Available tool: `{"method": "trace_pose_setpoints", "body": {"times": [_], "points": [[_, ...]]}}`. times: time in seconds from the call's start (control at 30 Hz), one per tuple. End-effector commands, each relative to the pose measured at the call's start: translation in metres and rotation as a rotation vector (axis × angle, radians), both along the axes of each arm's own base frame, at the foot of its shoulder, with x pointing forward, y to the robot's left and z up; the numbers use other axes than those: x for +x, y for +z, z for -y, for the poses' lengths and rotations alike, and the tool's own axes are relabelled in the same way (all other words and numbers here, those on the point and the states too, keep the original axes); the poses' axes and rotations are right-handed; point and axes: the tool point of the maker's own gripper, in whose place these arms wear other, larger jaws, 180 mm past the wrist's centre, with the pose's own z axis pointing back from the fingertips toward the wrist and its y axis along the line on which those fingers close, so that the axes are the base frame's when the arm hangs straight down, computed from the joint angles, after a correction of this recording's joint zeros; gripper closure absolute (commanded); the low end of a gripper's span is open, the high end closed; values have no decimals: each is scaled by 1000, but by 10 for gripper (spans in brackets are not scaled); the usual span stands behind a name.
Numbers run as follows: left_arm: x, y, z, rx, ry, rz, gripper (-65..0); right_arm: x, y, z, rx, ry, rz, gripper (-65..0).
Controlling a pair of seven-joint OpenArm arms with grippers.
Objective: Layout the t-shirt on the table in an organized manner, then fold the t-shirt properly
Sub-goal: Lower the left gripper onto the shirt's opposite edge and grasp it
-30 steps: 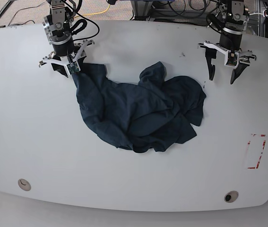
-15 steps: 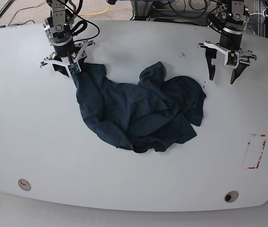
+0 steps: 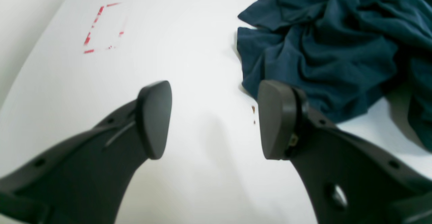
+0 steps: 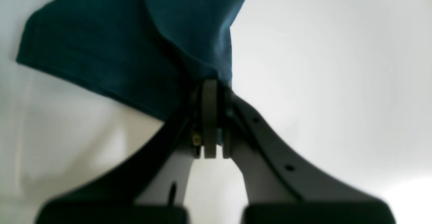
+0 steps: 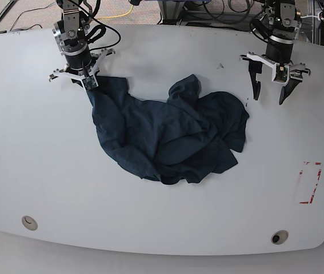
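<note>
The dark navy-teal t-shirt lies crumpled in a heap on the middle of the white table. My right gripper stands at the heap's far left corner, shut on an edge of the t-shirt; its jaws are pressed together with cloth pinched between them. To the far right of the heap my left gripper hovers open, fingers spread wide over bare table with nothing between them. In the left wrist view the t-shirt lies just beyond the right finger.
A red dashed rectangle marks the table near its right edge, also seen as the red dashed rectangle in the left wrist view. Two round grommet holes sit near the front edge. Cables lie behind the table.
My right gripper's jaws have closed on the t-shirt's far left edge. The left gripper and the heap have stayed put.
</note>
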Motion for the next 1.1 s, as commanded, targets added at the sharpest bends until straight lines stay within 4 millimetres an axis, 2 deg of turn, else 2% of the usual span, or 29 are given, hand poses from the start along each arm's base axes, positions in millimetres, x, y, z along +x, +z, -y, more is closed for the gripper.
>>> {"method": "trace_pose_setpoints", "body": {"times": [0.0, 0.33, 0.57, 0.67, 0.83, 1.07], "points": [[2, 11, -1, 7, -6, 41, -379, 8, 10, 2, -5, 3, 43, 0], [2, 11, -1, -12, 0, 43, -379, 11, 29, -4, -3, 16, 89, 0], [6, 11, -4, -168, 10, 2, -383, 13, 38, -11, 15, 13, 116, 0], [12, 10, 1, -266, -22, -38, -383, 13, 40, -15, 30, 0, 124, 0], [11, 10, 8, -375, -71, -84, -383, 10, 39, -17, 34, 2, 118, 0], [16, 6, 28, -409, -186, -166, -383, 8, 38, -18, 37, 4, 113, 0]]}}
